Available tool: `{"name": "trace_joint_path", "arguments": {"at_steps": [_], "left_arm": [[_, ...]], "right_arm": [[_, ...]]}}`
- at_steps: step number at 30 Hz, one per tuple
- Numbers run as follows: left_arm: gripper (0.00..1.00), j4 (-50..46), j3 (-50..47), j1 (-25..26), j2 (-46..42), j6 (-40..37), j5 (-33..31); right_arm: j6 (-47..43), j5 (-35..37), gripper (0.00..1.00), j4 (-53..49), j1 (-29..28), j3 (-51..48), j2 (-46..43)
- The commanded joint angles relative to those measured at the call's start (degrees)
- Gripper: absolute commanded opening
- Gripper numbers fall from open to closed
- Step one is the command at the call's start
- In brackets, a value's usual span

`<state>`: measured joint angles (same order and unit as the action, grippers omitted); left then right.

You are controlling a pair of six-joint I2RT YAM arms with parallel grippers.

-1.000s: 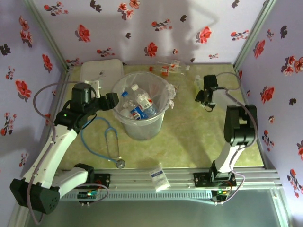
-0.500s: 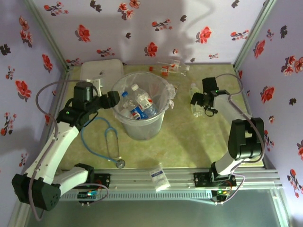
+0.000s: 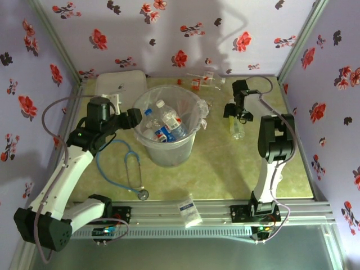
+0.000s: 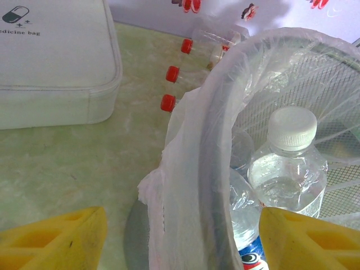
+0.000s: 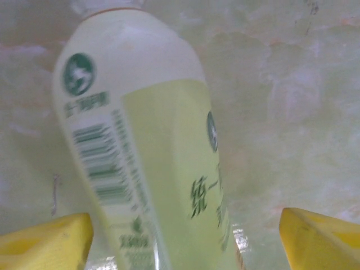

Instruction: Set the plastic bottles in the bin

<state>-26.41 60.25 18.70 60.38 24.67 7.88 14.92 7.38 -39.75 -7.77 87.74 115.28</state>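
- Clear plastic bottle with pale green label (image 3: 238, 129) (image 5: 146, 140) lies on green worktop (image 3: 225, 169) right of the bin, long axis near-far, cap end away from the wrist camera.
- Right end effector (image 3: 234, 114) (image 5: 185, 236) spread wide, straddling it.
- Left end effector (image 3: 134, 118) (image 4: 180, 242) wide, straddling the rim of the round translucent bag-lined bin (image 3: 166, 153) (image 4: 219, 140).
- White-capped bottle (image 4: 289, 160) inside.

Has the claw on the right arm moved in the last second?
Yes. The right gripper has shifted a little to the left in the top view, closer to the bin.

I'm seeing the bin (image 3: 167, 153) standing open from above. My left gripper (image 3: 134, 119) is straddling the bin's left rim; a stethoscope (image 3: 132, 169) is cluttering its near-left side. Right of the bin, bare counter (image 3: 219, 169) is running to a bottle (image 3: 237, 128).
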Motion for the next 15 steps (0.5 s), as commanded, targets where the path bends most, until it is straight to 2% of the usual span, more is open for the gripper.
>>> {"name": "trace_joint_path", "arguments": {"at_steps": [1,3,7,15], "left_arm": [[0.72,-1.1,-0.7,-0.6,-1.3,-1.0,-1.2],[0.72,-1.0,-0.8,-0.8,-1.5,-1.1,-1.2],[0.72,-1.4,-0.7,-1.0,-1.3,-1.2,-1.2],[0.72,-0.5,-1.2,-1.1,-1.5,-0.4,-0.9]], "right_arm": [[-2.4,0.3,0.81,-3.3,0.1,1.5,1.5],[-2.0,-1.2,0.75,-2.4,0.1,1.0,1.5],[-1.7,-2.0,0.58,-2.6,-0.1,0.6,0.7],[-2.2,-0.8,0.5,-3.6,-0.1,-0.4,-3.0]]}}
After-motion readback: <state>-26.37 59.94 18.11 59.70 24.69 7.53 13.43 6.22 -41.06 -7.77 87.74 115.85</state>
